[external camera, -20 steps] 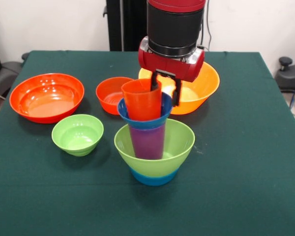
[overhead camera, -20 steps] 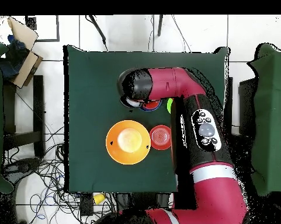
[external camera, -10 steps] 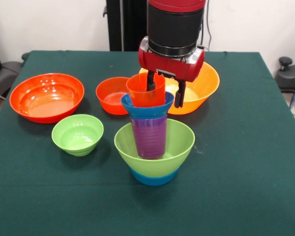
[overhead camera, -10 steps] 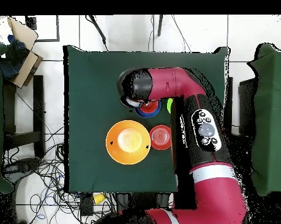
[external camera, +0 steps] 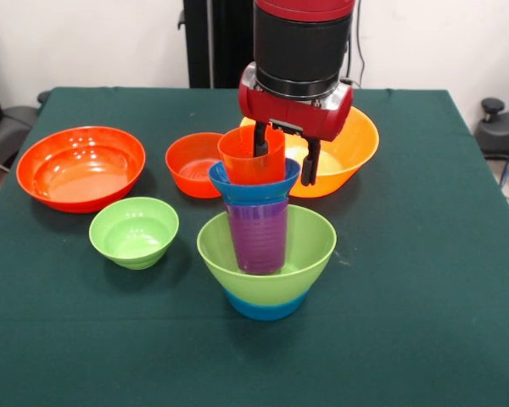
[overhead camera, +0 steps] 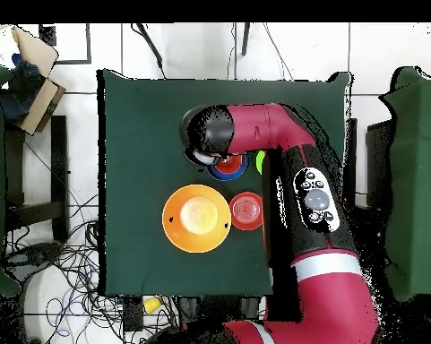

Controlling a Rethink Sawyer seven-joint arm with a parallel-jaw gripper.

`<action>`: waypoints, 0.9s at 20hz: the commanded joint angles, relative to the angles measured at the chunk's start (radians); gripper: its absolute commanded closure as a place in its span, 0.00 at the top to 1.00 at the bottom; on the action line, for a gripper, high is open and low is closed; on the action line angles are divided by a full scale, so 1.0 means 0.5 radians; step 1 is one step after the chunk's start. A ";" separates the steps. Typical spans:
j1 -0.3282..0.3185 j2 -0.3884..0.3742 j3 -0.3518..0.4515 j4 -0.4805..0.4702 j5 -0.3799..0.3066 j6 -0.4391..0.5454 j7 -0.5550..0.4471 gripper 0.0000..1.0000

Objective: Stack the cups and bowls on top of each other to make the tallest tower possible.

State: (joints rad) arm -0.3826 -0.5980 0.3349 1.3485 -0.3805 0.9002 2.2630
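At your far left in the front view sits the large red-orange bowl (external camera: 81,166), with a small light green bowl (external camera: 134,231) just in front of it, both empty. Next comes the medium red-orange bowl (external camera: 192,164), behind the tower (external camera: 263,229). The tower stands near the table's (external camera: 424,280) middle: a light green bowl (external camera: 301,254) nested on a light blue bowl (external camera: 265,306), a purple cup (external camera: 257,236) upright inside, a dark blue bowl (external camera: 254,184) on it, and an orange-red cup (external camera: 250,157) on top. The gripper (external camera: 283,153) hangs at that top cup, one finger inside its rim and one outside; its jaws look spread, not clamped. Behind, at your right, lies the large yellow-orange bowl (external camera: 348,153). From overhead the arm (overhead camera: 299,197) covers most of the tower.
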 commanded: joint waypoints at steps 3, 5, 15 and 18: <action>0.023 0.020 0.112 -0.008 -0.023 0.145 -0.324 1.00; 0.032 0.028 0.109 -0.029 -0.046 0.114 -0.329 1.00; 0.000 0.040 0.143 -0.008 -0.045 0.021 -0.351 1.00; -0.004 0.038 0.147 0.002 -0.044 0.015 -0.351 1.00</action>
State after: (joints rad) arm -0.3835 -0.5968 0.3412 1.3485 -0.3780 0.9002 2.2630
